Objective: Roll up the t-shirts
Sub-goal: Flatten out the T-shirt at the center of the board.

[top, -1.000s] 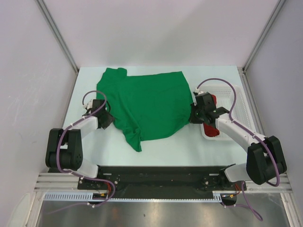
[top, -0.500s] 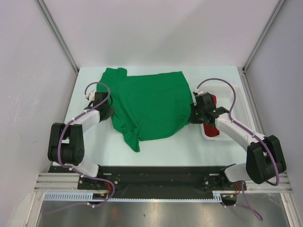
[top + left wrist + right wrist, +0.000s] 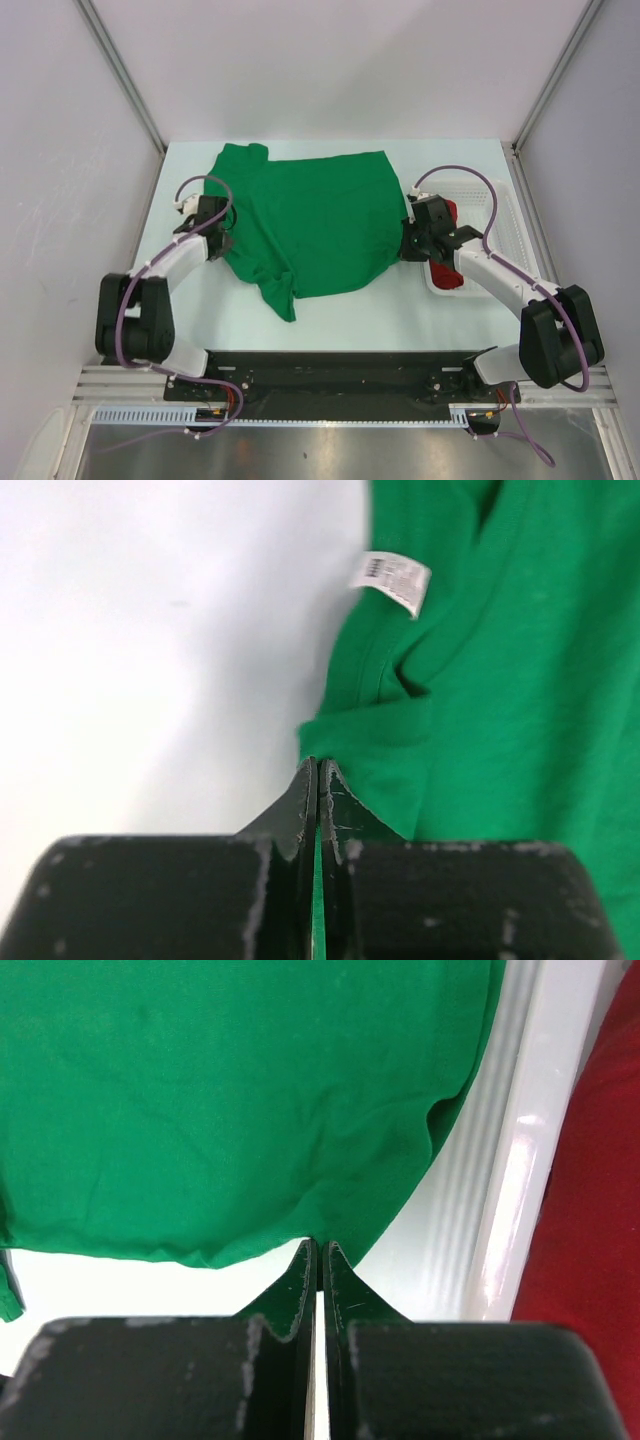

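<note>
The green t-shirt [image 3: 310,225] lies spread flat on the table, a sleeve at the far left and a corner trailing toward the front. My left gripper [image 3: 222,240] is at its left edge; in the left wrist view the left gripper [image 3: 317,765] is shut with green t-shirt [image 3: 500,680] cloth pinched between the fingers, the white neck label [image 3: 392,580] beyond. My right gripper [image 3: 410,245] is at the shirt's right edge; seen from the right wrist, the right gripper [image 3: 317,1245] is shut on the hem of the green t-shirt [image 3: 250,1090]. The red t-shirt [image 3: 450,212] sits rolled in the basket.
A white mesh basket [image 3: 500,215] stands at the right, its rim [image 3: 510,1160] close beside my right gripper, with the red t-shirt [image 3: 590,1210] inside. White walls enclose the table on three sides. Bare table [image 3: 380,310] lies in front of the shirt.
My left gripper has risen a little at the shirt's left edge and shut on the cloth, nudging that edge. The right arm has not moved.
</note>
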`<state>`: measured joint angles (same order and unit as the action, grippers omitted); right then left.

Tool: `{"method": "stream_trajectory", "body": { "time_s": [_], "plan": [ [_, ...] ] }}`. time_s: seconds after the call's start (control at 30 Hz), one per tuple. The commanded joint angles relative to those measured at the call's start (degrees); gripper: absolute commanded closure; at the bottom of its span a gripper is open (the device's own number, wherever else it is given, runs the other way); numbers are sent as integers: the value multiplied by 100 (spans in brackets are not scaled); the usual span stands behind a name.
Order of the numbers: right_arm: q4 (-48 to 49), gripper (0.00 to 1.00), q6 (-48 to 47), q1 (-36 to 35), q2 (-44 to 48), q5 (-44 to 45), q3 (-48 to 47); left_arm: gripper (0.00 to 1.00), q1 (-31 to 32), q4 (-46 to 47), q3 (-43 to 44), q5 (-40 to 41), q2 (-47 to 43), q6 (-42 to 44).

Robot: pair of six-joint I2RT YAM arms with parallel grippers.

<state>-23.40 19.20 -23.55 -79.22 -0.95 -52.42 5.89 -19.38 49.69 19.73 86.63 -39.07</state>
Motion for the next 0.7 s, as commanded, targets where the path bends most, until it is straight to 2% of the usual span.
{"method": "stream_trajectory", "body": {
  "time_s": [0.0,0.2,0.27,0.3,0.37,0.4,0.43,0.57,0.67],
  "plan": [
    [63,100,-101,-36,21,-63,-242,100,26,-1129,200,1094,-1102,391],
    [-42,100,-109,-36,-23,24,-260,100,-113,-1798,-617,1578,-1938,198],
    [-164,100,-118,-36,-41,95,-260,94,-289,-1771,-925,1343,-1966,207],
    [-191,100,-110,-44,-41,95,-260,87,-412,-1771,-970,1271,-1957,215],
    [-235,100,-118,-62,-50,279,-260,67,-440,-1780,-944,1079,-1965,207],
    [-227,100,-127,-79,-93,280,-260,53,-440,-1737,-909,947,-2018,215],
    [-218,100,-136,-79,-102,280,-260,48,-440,-1710,-822,824,-2140,224],
    [-227,100,-162,-202,-138,428,-295,44,-440,-999,-540,-431,-2318,435],
    [-235,100,-154,-246,-129,403,-426,46,-440,-647,-40,-698,-1546,357]
  ]
}}
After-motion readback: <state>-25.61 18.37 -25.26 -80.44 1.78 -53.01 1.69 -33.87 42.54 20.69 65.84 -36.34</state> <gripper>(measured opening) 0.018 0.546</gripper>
